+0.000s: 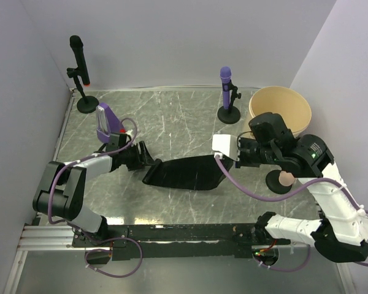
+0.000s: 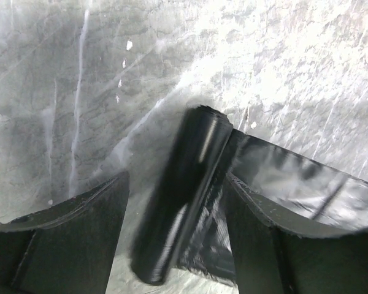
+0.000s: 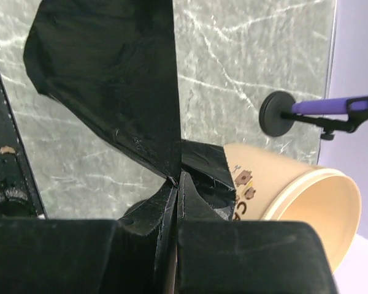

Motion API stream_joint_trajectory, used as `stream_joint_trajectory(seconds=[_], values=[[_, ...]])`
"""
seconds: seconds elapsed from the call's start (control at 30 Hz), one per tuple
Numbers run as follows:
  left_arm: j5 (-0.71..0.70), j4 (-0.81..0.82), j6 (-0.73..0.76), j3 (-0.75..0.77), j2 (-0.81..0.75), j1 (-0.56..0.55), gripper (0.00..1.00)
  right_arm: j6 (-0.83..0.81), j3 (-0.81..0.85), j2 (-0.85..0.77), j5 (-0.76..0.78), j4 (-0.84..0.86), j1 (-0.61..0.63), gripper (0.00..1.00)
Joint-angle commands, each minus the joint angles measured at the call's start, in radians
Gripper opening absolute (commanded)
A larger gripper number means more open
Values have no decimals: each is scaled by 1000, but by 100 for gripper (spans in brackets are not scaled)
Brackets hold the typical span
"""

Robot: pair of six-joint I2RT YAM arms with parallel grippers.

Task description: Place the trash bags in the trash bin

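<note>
Here the trash bags [image 1: 187, 174] are stretching as one glossy, crinkled black sheet between the two claws. The rolled end is sitting, blurred, between the wide-standing fingers of the left claw [image 2: 176, 184], while the right claw [image 3: 178, 184] is pinching the other edge tight. Just beside the right claw the tan trash bin [image 3: 294, 190] is showing a small cartoon print and dark letters "CA", with the rest cut off behind the fingers.

On the table [image 1: 172, 116] the trash bag [image 1: 187, 173] lies central, the trash bin [image 1: 280, 110] far right behind it.
</note>
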Motion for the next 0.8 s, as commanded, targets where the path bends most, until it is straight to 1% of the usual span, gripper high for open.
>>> stream_joint_trajectory(seconds=[0.0,0.13,0.27,0.4,0.47,0.53,0.57,0.63,0.7,0.77], values=[[-89,-77,9,-27,47,-28,70,-10,-50,-31,59,-213,0,0],[-118,-96,14,-18,74,-45,69,-7,-101,-54,63,-213,-3,0],[-117,-105,18,-9,99,-57,69,-11,-139,-74,83,-213,-6,0],[-123,-117,32,-1,93,-79,70,-19,-187,-92,102,-215,-7,0],[-193,-151,51,8,82,-102,70,-18,-211,-101,100,-213,-7,0],[-291,-230,77,33,71,-135,70,-19,-228,-104,103,-213,-9,0],[-310,-260,74,37,68,-145,70,-21,-234,-106,103,-209,-11,0],[-295,-281,67,33,47,-142,70,-22,-247,-114,102,-209,-12,0],[-297,-283,64,28,36,-162,69,-21,-256,-120,99,-207,-15,0],[-298,-284,61,28,45,-171,66,-16,-261,-126,97,-207,-18,0]])
